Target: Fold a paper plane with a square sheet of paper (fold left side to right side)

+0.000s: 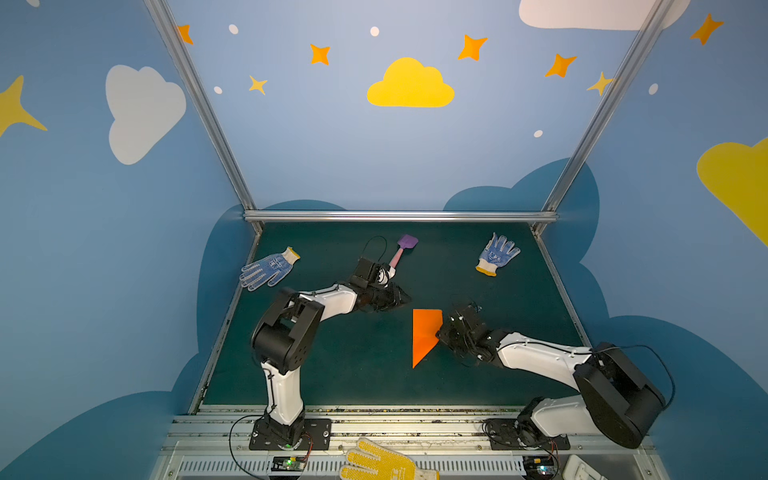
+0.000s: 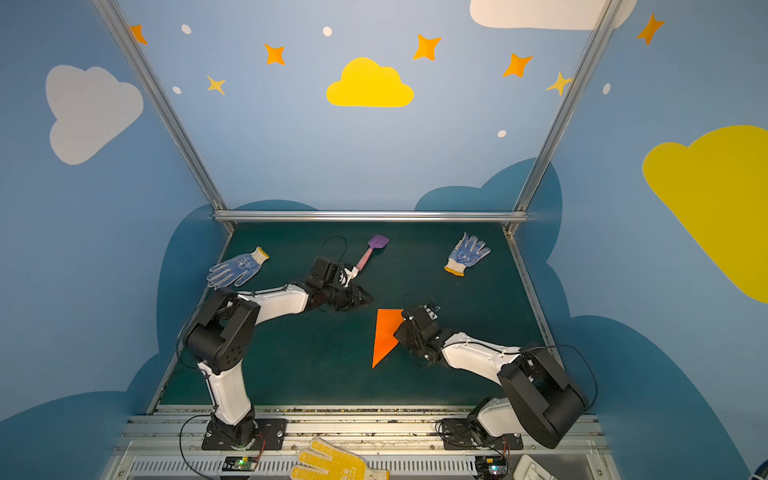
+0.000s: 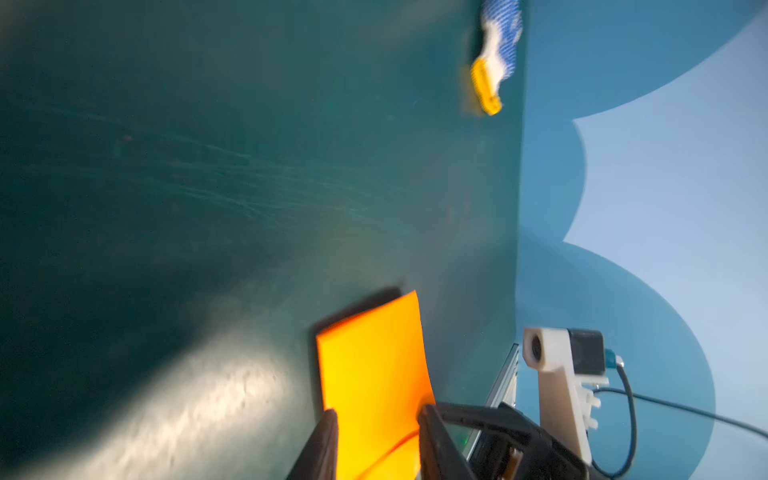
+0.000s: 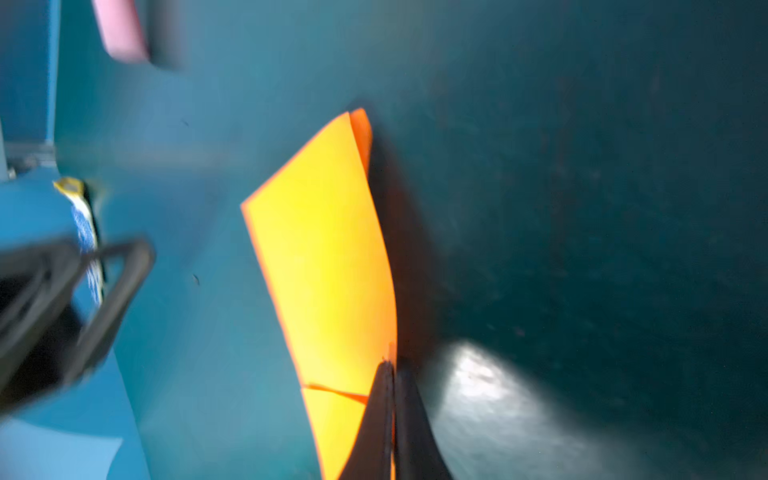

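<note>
- Right gripper (image 4: 394,365) clamps one edge of the thin bright-orange folded paper sheet (image 1: 424,332); the pinch is blurred.
- Left gripper (image 3: 378,411) stands narrowly parted nearby; blur leaves contact unclear.

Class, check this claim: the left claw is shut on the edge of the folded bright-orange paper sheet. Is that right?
No. The right claw is shut on the edge of the folded bright-orange paper sheet, as the right wrist view shows; the left claw stands clear.
</note>
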You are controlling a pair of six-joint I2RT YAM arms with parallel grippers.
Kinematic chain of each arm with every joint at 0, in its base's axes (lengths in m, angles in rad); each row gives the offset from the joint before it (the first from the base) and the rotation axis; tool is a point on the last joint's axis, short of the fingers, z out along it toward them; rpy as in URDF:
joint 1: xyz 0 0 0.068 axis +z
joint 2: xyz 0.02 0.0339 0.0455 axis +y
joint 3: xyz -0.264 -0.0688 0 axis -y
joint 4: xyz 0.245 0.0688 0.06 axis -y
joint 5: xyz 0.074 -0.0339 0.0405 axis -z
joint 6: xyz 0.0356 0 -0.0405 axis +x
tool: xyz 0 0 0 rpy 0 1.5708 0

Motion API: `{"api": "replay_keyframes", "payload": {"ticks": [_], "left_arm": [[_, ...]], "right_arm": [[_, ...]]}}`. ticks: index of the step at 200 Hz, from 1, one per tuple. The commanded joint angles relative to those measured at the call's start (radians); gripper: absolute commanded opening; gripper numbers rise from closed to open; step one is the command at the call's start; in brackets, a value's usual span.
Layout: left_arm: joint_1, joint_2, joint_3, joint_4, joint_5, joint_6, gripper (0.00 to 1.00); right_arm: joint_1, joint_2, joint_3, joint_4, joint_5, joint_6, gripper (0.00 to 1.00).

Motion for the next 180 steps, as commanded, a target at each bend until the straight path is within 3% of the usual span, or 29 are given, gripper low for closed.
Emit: {"api": "replay_keyframes", "payload": {"ticks": [1,32,61,135,180], "left_arm": [[-0.017,-0.115,-0.112,0.020,-0.069,0.012,0.37],[-0.117,-0.260,-0.224,-0.037,-0.223,0.075,0.42],[-0.255,-0.300,-0.270,-0.050,-0.394,0.144,0.48],[-0.507,-0.237,-0.268,-0.006,-0.803,0.325,0.49],[-0.574,-0.185,-0.261,0.058,-0.933,0.389,0.48]], "right_arm": [[0.012,0.022,0.067,-0.094,0.095,0.017,0.00],[0.011,0.052,0.132,-0.107,0.059,0.001,0.00],[0.012,0.070,0.150,-0.112,0.039,-0.006,0.00],[0.013,0.080,0.159,-0.119,0.009,-0.009,0.00],[0.013,0.079,0.171,-0.135,0.000,-0.012,0.00]]}}
